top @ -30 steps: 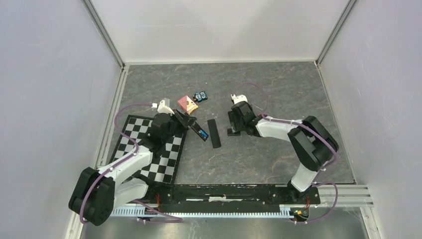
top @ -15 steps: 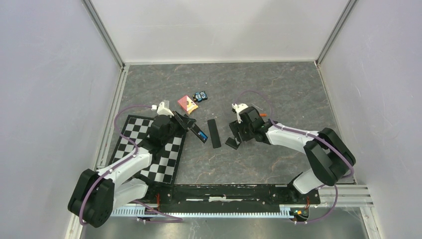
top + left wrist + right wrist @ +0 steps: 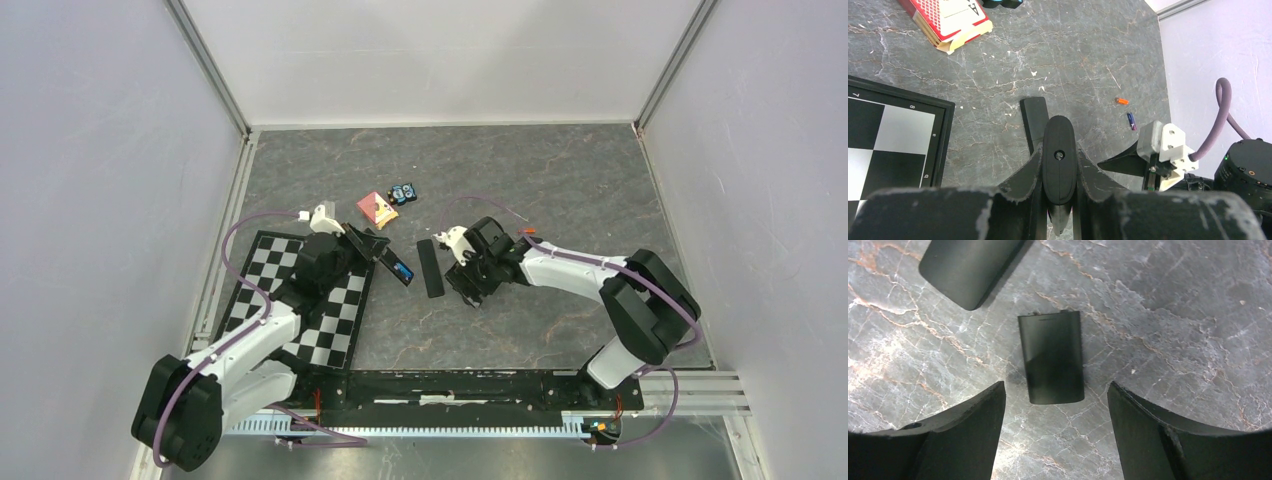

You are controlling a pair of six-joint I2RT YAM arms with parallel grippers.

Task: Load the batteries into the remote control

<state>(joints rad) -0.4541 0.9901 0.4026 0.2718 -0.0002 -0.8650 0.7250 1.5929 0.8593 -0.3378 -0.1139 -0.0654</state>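
Observation:
My left gripper [image 3: 1059, 150] is shut on a black remote control [image 3: 1059, 167], held well above the table past the chessboard's corner. From above, a blue patch shows on the held remote [image 3: 403, 270]. A second long black piece [image 3: 430, 268] lies flat beside it. Further right, my right gripper [image 3: 1055, 390] hangs open over a small black rectangular cover [image 3: 1052, 357] lying on the stone, which it does not touch. Two batteries, one orange [image 3: 1121, 101] and one purple [image 3: 1131, 121], lie loose behind the right gripper [image 3: 465, 285].
A chessboard [image 3: 300, 300] covers the near left. A red card box [image 3: 377, 208] and a blue-and-black gadget [image 3: 403, 192] lie behind the left gripper [image 3: 372, 245]. The end of the long black piece [image 3: 968, 270] is close to the cover.
The right arm has swung left toward the long black piece, and its jaws have opened a little wider. The left arm and its remote have barely moved.

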